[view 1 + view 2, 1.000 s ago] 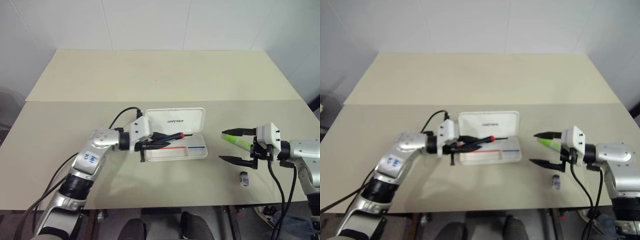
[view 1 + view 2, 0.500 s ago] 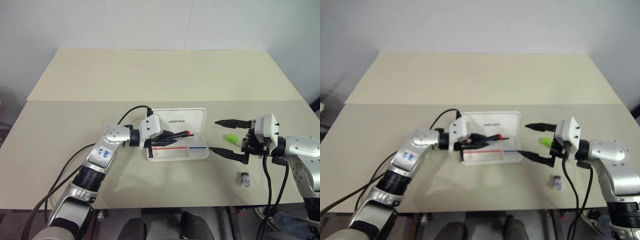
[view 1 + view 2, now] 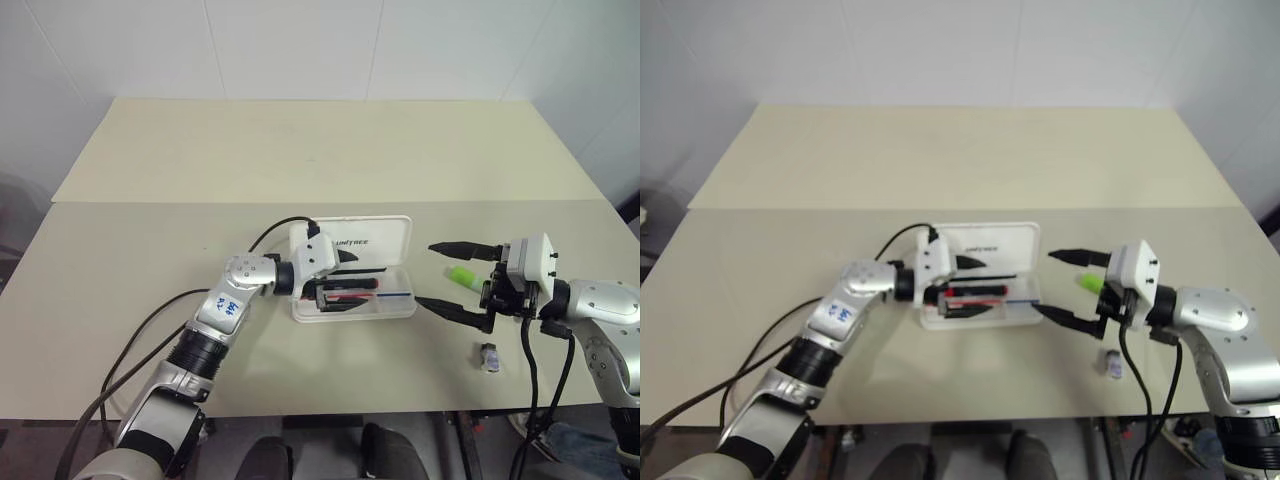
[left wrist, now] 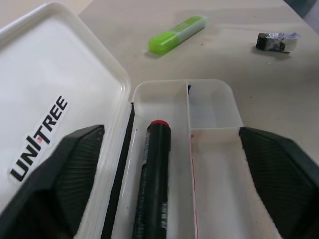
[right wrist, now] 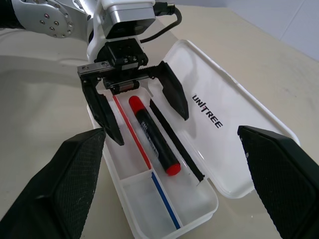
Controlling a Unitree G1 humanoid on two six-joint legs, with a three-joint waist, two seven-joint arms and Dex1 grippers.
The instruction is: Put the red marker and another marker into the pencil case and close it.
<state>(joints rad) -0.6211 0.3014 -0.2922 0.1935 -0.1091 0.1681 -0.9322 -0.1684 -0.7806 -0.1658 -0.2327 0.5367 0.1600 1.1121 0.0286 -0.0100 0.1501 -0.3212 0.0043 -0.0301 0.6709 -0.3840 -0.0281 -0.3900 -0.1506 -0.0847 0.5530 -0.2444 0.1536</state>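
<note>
The white pencil case (image 3: 365, 243) lies open in the middle of the table, lid back with its lettering up. The red marker (image 3: 350, 286) lies lengthwise in the tray, also clear in the left wrist view (image 4: 153, 174) and the right wrist view (image 5: 152, 133). My left gripper (image 3: 345, 280) is open, one finger on each side of the marker, not touching it. The green marker (image 3: 462, 275) lies on the table right of the case. My right gripper (image 3: 425, 273) is open, and the green marker shows between its spread fingers.
A small grey-purple stub (image 3: 488, 357) lies on the table near the front right, below my right gripper. The case's tray (image 5: 164, 204) has a divider and a thin red-and-blue stripe. A second table (image 3: 320, 140) adjoins at the back.
My left gripper carried the red marker to the right over the tray, opened and let it go; it now lies in the case. My right gripper shifted left, still open.
</note>
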